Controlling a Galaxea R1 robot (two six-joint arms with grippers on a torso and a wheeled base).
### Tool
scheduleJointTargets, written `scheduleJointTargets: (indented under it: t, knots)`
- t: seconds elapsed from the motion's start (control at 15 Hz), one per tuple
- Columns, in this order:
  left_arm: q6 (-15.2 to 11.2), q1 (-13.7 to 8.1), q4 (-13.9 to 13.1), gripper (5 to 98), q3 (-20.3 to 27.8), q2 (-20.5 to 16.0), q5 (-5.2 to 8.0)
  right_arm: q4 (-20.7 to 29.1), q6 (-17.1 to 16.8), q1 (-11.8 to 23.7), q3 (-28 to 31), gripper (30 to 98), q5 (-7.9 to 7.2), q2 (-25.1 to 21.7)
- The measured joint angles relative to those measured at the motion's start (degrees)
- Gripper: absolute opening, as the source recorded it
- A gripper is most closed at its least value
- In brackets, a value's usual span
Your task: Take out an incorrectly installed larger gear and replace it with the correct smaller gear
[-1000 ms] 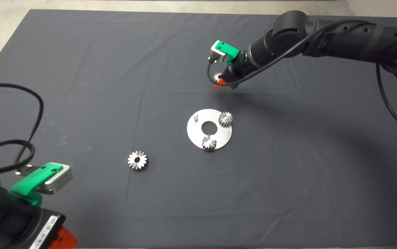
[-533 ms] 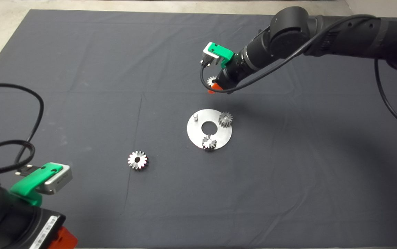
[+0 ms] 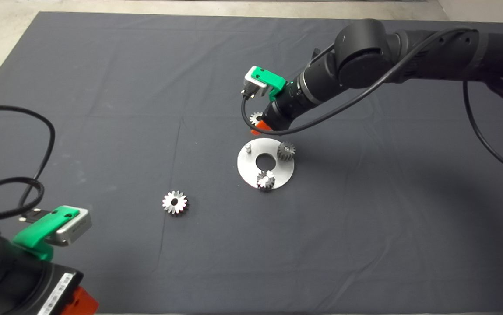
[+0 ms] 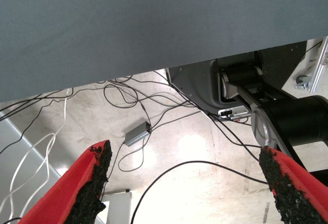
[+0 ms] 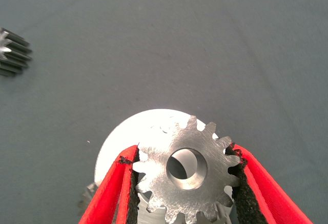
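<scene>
At the mat's near left corner the left gripper (image 4: pixel 184 183) sat parked with its fingers spread wide and nothing between them, and the larger gear (image 3: pixel 174 202) lay flat on the open mat (image 3: pixel 102 78), well clear of the round steel plate (image 3: pixel 265 163). Over the last 1 s the right gripper (image 3: pixel 256 124), clamped on the smaller gear (image 5: pixel 187 170), had travelled leftward and down to the plate's far-left rim near the bare pin (image 3: pixel 248 147), so seating was probably next. 2 small gears (image 3: pixel 286 150) already occupied the other pins, leaving open approach room only on that far-left side.
</scene>
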Motion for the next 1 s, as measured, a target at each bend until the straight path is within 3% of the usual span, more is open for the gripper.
scheduleJointTargets:
  t: [0.13, 0.4, 1.0]
  knots:
    - [0.0, 0.0, 0.0, 73.3, 0.0, 0.0, -0.01, -0.8, 0.0, -0.9, -0.1, 38.6, -0.12, -0.1]
    - [0.0, 0.0, 0.0, 73.3, 0.0, 0.0, 0.00, -6.7, 0.2, -3.1, -0.1, 38.6, -0.10, 0.6]
    - [0.0, 0.0, 0.0, 73.3, 0.0, 0.0, 0.00, -11.9, 1.3, -5.3, -0.1, 38.5, 0.45, 1.2]
